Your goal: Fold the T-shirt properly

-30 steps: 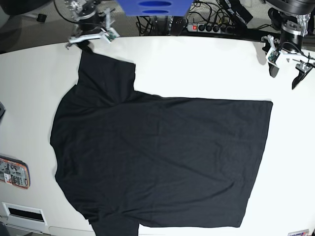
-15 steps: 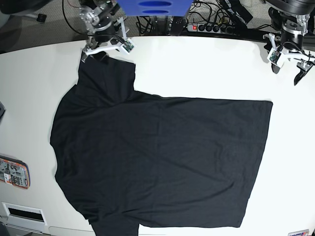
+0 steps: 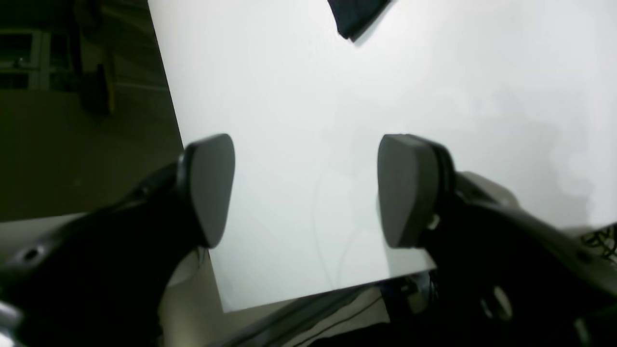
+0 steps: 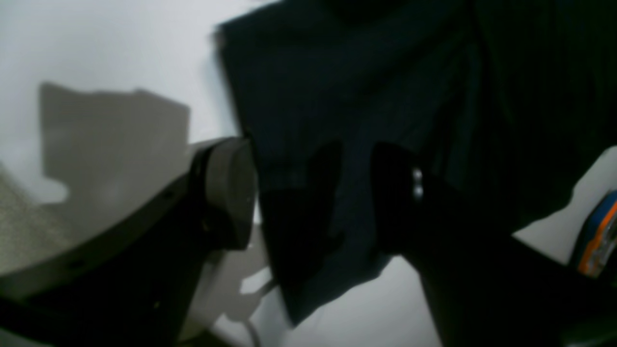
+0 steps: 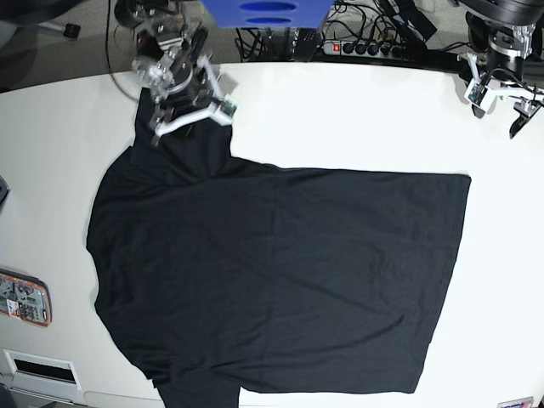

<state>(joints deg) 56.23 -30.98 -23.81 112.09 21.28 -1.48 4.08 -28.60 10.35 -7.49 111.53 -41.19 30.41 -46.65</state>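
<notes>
The black T-shirt (image 5: 280, 272) lies spread flat on the white table (image 5: 357, 119), collar end to the left and hem to the right. My right gripper (image 5: 189, 119) hangs low over the shirt's upper sleeve (image 5: 191, 140), open. In the right wrist view its fingers (image 4: 231, 193) straddle the sleeve's dark fabric (image 4: 337, 96), which lies flat beneath them. My left gripper (image 5: 497, 106) stands open at the table's far right corner, well off the shirt. Its pads (image 3: 212, 188) frame bare table, and only a shirt corner (image 3: 356, 17) shows at the top.
An orange and blue object (image 5: 24, 297) lies at the table's left edge, also visible as the orange item (image 4: 597, 236). A white slotted panel (image 5: 38, 370) sits at the bottom left. A power strip (image 5: 357, 47) and cables run behind the table's far edge.
My right gripper has come forward and to the right from the table's back edge onto the sleeve. The left gripper has drifted slightly back. The shirt has not moved.
</notes>
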